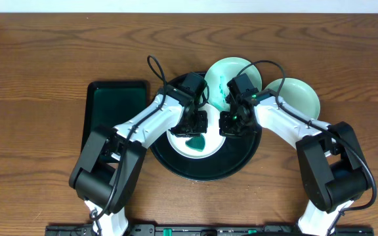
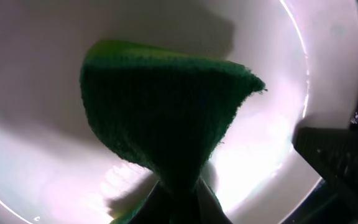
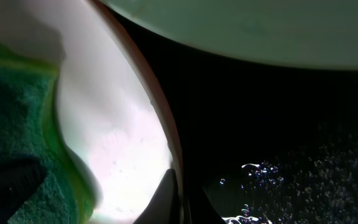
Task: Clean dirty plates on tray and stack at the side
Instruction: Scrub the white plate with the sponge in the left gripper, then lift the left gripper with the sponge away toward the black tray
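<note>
Clamping sponge (image 2: pixel 166 106) in my left gripper (image 2: pixel 179 202), plate (image 3: pixel 123 124) by its rim in my right gripper (image 3: pixel 178 200); other plates (image 1: pixel 231 73) (image 1: pixel 299 97) crowd tray (image 1: pixel 245 158) edge.

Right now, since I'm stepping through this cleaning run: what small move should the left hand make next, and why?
Probably wipe the green sponge across the small round white plate on the large round black tray. The left hand is shut on the sponge just over that plate, and the right hand pinches the plate's rim, seemingly steadying it.
</note>
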You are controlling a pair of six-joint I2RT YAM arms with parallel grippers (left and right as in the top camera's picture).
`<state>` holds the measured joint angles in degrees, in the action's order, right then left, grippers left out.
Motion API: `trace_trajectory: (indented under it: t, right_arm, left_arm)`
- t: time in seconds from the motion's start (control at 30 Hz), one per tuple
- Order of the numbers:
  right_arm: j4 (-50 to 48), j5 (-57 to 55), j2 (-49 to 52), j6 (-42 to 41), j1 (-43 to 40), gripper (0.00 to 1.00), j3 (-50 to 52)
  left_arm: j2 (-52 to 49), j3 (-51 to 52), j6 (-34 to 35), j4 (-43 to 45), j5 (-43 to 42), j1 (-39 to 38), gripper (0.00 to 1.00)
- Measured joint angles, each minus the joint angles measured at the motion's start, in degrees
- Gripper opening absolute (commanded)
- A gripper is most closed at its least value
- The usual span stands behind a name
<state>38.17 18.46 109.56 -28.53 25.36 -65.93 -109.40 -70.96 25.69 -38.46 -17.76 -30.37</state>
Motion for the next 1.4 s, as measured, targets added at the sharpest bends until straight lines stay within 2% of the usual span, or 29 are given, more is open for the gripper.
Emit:
trace_trajectory:
  t: [0.2,0.37,0.47,0.6,0.87,1.13,1.27,1.4]
  right_arm:
    - [-0.02,0.02,0.0,0.0,0.0,0.01,0.0]
    - [-0.09,0.0,0.0,0.0,0.0,0.01,0.0]
    - [-0.09,0.0,0.0,0.0,0.0,0.01,0.0]
    - [-0.13,0.0,0.0,0.0,0.0,0.01,0.0]
    - [-0.15,-0.02,0.0,0.0,0.0,0.01,0.0]
    - [-0.26,-0.04,0.0,0.04,0.0,0.01,0.0]
    - [-0.7,-0.22,0.0,0.44,0.0,0.12,0.11]
    - [-1.29,0.52,0.09,1.77,0.09,0.23,0.11]
  left_arm:
    - [0.0,0.0,1.9,0.5,5.6,0.11,0.07]
    - [0.17,-0.46,8.31,-4.57,18.34,0.33,0.07]
    - [0.33,-0.63,11.52,-6.75,21.94,0.42,0.07]
    - [0.33,-0.7,13.49,-7.08,21.99,0.33,0.07]
    - [1.66,-1.6,12.87,-8.46,18.8,0.74,0.07]
    - [16.09,-8.46,11.32,-8.44,20.9,6.25,0.07]
    - [24.2,-9.84,11.1,-8.96,23.34,11.72,0.07]
    - [26.99,-9.86,10.36,-12.26,24.63,17.16,0.07]
